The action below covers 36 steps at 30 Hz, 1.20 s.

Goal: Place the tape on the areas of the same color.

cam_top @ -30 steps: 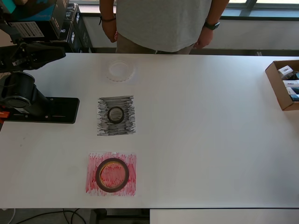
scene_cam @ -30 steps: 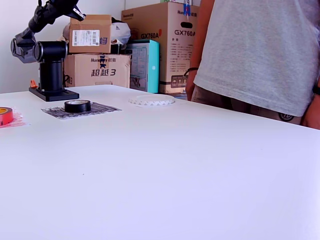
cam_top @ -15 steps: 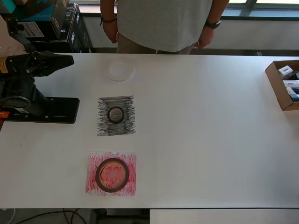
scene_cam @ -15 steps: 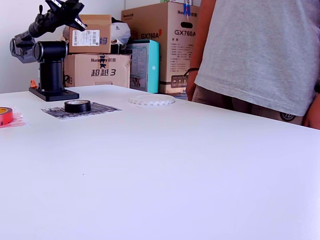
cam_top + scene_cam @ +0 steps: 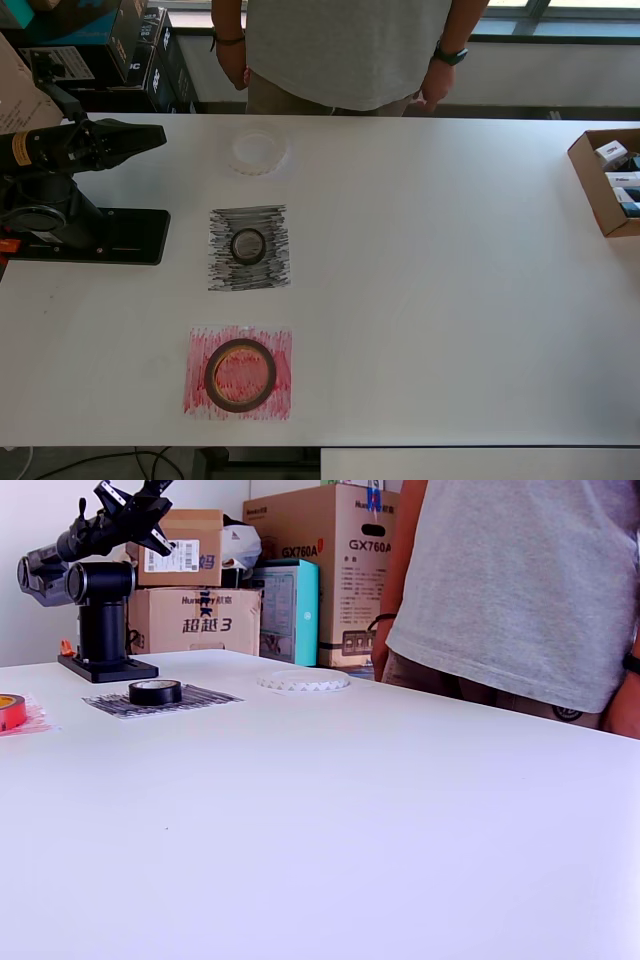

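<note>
A: Since the overhead view shows everything at once, where do the 3 rolls sit relative to the arm's black base plate (image 5: 95, 236)?

B: The small black tape roll (image 5: 248, 245) rests inside the black scribbled patch (image 5: 249, 248), just to the overhead view's right of the plate. The red-sided roll (image 5: 240, 375) lies within the red scribbled patch (image 5: 238, 372), further from the plate, toward the table's near edge. The white ring (image 5: 259, 152) lies on bare white table (image 5: 450, 280) beyond the plate's far corner, touching neither patch.

A: And the gripper?

B: The gripper (image 5: 150, 136) hangs above the plate's far side, pointing toward the white ring and carrying nothing. From above I cannot tell how its jaws stand.

A: Does the exterior view help?

B: Somewhat. There the gripper (image 5: 148, 508) is raised high over the base plate (image 5: 105, 667), and its fingers are closed, with nothing between them. The black roll (image 5: 155, 691) sits on its dark patch (image 5: 165, 700) beside the plate; the white ring (image 5: 303, 681) lies further to that view's right; the red roll (image 5: 11, 711) is cut by the frame edge.

A: So what remains?

B: I'd judge both colored rolls matched. The white ring sits on white surface, so likely nothing remains.
</note>
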Each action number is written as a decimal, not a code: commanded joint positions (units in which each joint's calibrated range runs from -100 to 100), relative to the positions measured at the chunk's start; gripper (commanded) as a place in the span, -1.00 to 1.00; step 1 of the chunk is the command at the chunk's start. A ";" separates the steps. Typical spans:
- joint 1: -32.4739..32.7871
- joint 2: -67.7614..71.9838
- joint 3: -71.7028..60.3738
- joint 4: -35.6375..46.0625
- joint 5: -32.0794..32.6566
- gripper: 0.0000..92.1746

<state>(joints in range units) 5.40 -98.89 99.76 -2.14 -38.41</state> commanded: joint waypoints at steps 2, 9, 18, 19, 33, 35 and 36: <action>0.14 -0.36 -0.22 -0.28 -0.79 -1.00; 0.14 -0.36 -0.22 -0.02 -0.38 -1.00; -0.10 -0.36 -0.22 4.14 -0.47 -1.00; 0.06 -0.36 -0.22 4.22 -0.38 -1.00; -0.57 -0.36 -0.22 14.23 -0.71 -1.00; -0.25 -0.36 -0.22 14.23 -0.71 -1.00; -0.10 -0.36 -0.22 14.23 -0.71 -0.99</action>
<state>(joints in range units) 4.77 -98.89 99.76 11.17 -39.11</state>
